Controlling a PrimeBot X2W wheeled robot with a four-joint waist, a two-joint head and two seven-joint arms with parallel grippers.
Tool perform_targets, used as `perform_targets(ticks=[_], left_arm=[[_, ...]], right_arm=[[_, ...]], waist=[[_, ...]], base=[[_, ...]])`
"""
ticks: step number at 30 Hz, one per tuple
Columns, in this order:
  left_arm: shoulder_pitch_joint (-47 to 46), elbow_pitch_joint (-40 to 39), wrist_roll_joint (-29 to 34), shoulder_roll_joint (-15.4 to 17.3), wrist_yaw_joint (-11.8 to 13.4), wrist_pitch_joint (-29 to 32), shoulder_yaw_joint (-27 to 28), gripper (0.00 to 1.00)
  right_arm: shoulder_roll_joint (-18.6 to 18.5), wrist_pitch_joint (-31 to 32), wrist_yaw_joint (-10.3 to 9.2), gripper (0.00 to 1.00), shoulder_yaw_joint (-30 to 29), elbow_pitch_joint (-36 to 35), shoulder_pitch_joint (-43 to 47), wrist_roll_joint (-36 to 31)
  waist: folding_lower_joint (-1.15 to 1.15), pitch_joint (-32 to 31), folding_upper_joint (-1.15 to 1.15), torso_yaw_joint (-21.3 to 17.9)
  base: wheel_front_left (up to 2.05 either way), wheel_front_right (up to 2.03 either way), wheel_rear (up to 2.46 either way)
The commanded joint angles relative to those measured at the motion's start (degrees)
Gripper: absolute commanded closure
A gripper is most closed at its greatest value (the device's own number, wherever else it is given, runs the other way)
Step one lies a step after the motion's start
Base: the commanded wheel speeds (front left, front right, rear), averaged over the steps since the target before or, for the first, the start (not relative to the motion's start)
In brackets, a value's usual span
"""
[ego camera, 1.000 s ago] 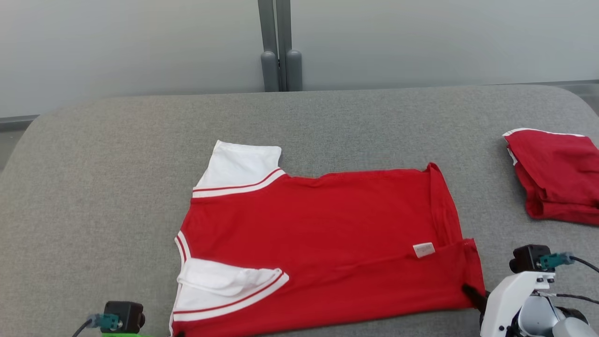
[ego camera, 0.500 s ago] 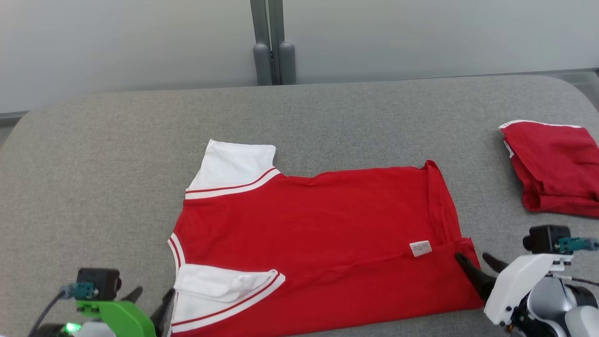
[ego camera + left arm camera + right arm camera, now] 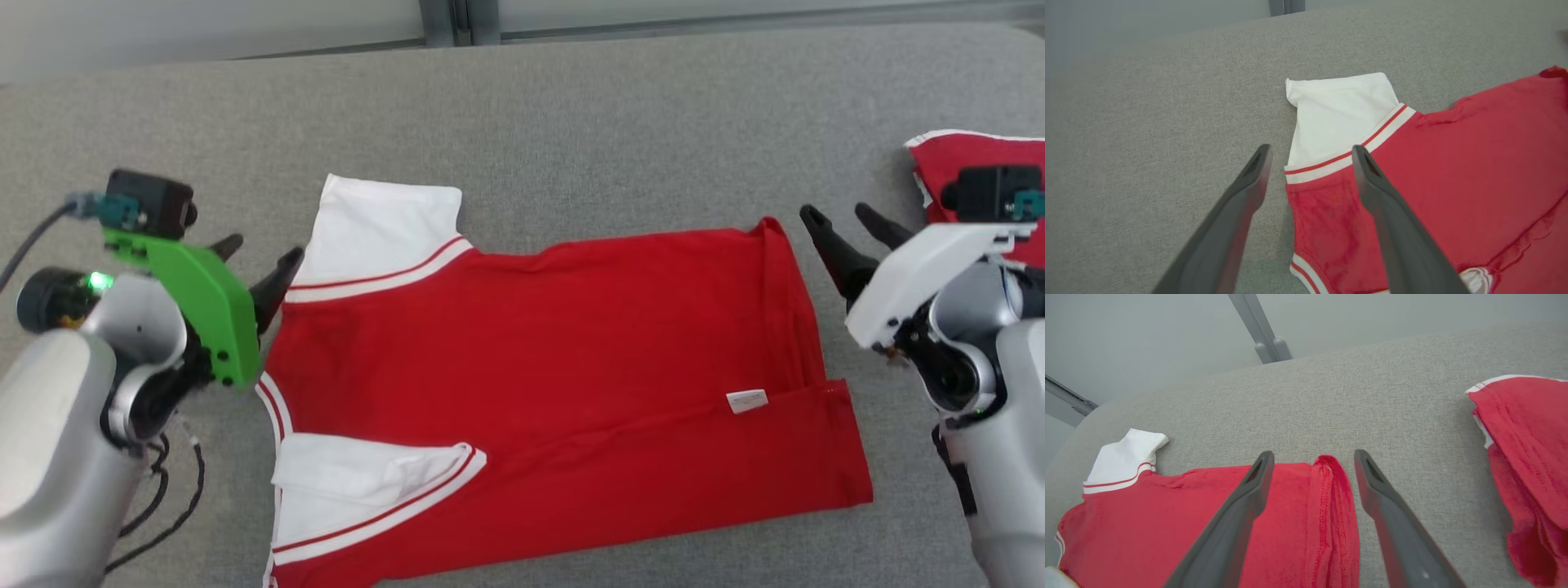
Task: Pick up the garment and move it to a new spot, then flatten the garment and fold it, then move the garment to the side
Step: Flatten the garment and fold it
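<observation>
Lying flat mid-bench on the grey fabric-covered bench, the red shirt with white striped sleeves is folded lengthwise, with its neck end toward 9 o'clock and its hem toward 3 o'clock. The left gripper is at the shirt's 10 o'clock, spread wide and empty, straddling the shoulder edge beside the far white sleeve. The right gripper is at 2 o'clock, equally wide and empty, by the hem's far corner. A second folded red garment lies farther toward 3 o'clock.
</observation>
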Motion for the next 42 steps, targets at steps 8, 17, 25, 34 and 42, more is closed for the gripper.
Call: perform_targets(ticks=[8, 17, 25, 34, 42], left_arm=[[-16.7, 12.7, -3.3, -3.6, -2.6, 5.9, -4.3, 0.00], [-25.2, 20.8, -6.2, -3.2, -2.8, 5.9, -9.8, 0.00], [-28.6, 27.0, -8.7, -1.1, -2.8, 3.2, -13.4, 0.00], [-30.4, 31.5, -12.0, -0.8, -2.8, 2.6, -17.3, 1.00], [-33.2, 32.2, -12.1, 1.0, -2.7, -4.4, -19.5, 1.00]], right_arm=[[-1.6, 3.3, 0.01, 0.00, 5.1, 10.5, -12.7, -1.1], [-1.0, 4.0, 0.01, 0.00, 11.7, 14.7, -17.1, 1.0], [-1.3, 3.7, 0.00, 0.10, 15.7, 13.4, -17.0, 2.6], [-2.3, 2.8, 0.00, 1.00, 17.6, 11.8, -16.4, 4.1], [-2.9, -4.2, 0.00, 1.00, 15.9, 13.1, -16.4, 4.5]], waist=[[0.00, 12.2, 0.00, -1.0], [0.00, 14.8, 0.00, -3.5], [0.00, 15.9, 0.00, -6.1], [0.00, 16.2, 0.00, -6.8], [0.00, 14.0, 0.00, -5.0]], base=[[0.00, 0.00, 0.00], [0.00, 0.00, 0.00], [0.00, 0.00, 0.00], [0.00, 0.00, 0.00], [0.00, 0.00, 0.00]])
